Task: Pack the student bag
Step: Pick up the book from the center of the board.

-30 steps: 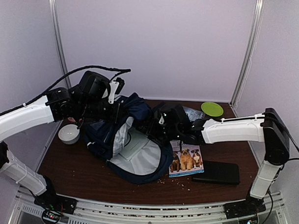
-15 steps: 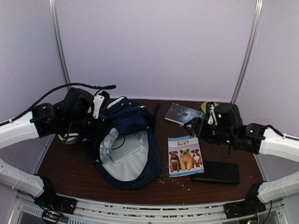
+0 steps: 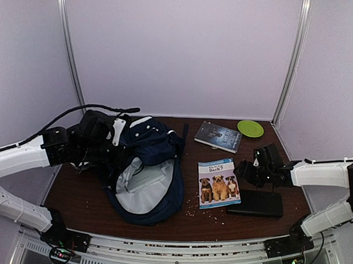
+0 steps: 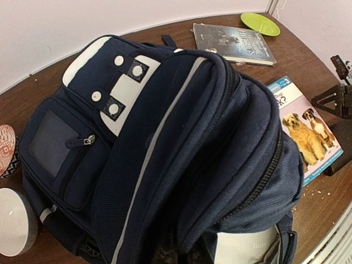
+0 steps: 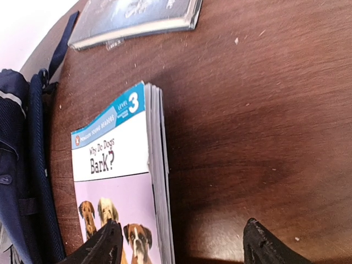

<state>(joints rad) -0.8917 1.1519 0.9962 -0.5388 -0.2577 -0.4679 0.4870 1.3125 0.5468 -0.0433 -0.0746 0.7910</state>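
The student bag (image 3: pixel 155 148), a navy backpack with white buckle patches, lies left of centre with its mouth open and its pale lining (image 3: pixel 141 186) showing. My left gripper (image 3: pixel 113 140) is at the bag's upper left and is shut on the bag's fabric. In the left wrist view the bag (image 4: pixel 165 137) fills the frame and hides the fingers. My right gripper (image 5: pixel 184 247) hangs open low over the table. One of its fingertips (image 5: pixel 107 245) is over the dog book (image 5: pixel 113 165) and the other is over bare wood.
The dog book (image 3: pixel 218 182) lies right of the bag. A dark book (image 3: pixel 218 136) and a green plate (image 3: pixel 250 128) lie at the back. A flat black case (image 3: pixel 258 203) is under my right arm. A white bowl (image 4: pixel 11 220) sits left of the bag. Crumbs (image 3: pixel 205 213) dot the front.
My right arm has pulled back from the bag to the right and dropped low beside the dog book. My left gripper has shifted left and lower with the bag, and the bag's top now sags over its mouth.
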